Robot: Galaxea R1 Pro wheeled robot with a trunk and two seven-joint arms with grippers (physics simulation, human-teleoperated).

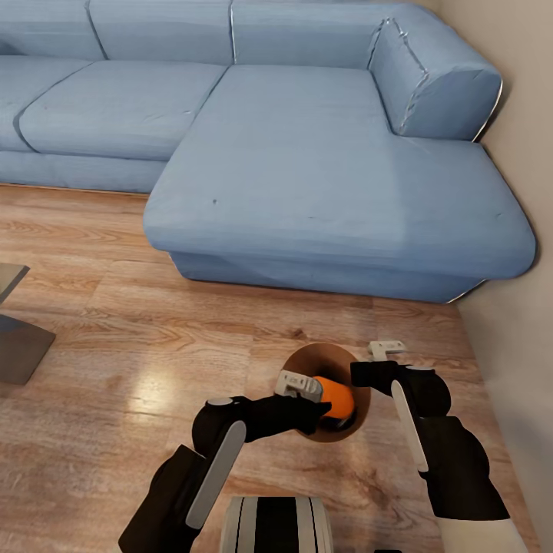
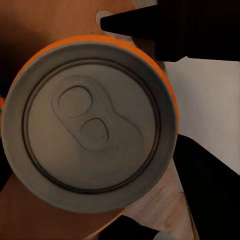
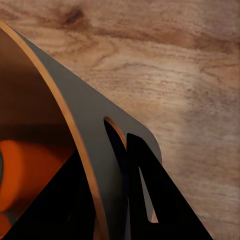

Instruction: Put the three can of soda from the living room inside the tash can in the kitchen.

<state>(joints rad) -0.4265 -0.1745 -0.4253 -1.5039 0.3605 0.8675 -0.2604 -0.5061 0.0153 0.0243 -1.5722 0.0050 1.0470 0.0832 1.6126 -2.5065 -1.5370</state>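
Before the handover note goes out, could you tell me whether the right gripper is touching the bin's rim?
Touching: in the right wrist view, the right gripper straddles the bin wall, fingers flush against it.

In the head view the left gripper (image 1: 306, 386) covers part of the soda can (image 1: 336, 398), and both hide much of the trash can (image 1: 307, 357) interior. The low table (image 1: 17, 338) is cut off by the picture's edge. The right gripper's (image 1: 386, 355) fingertips can be seen up close in the right wrist view.
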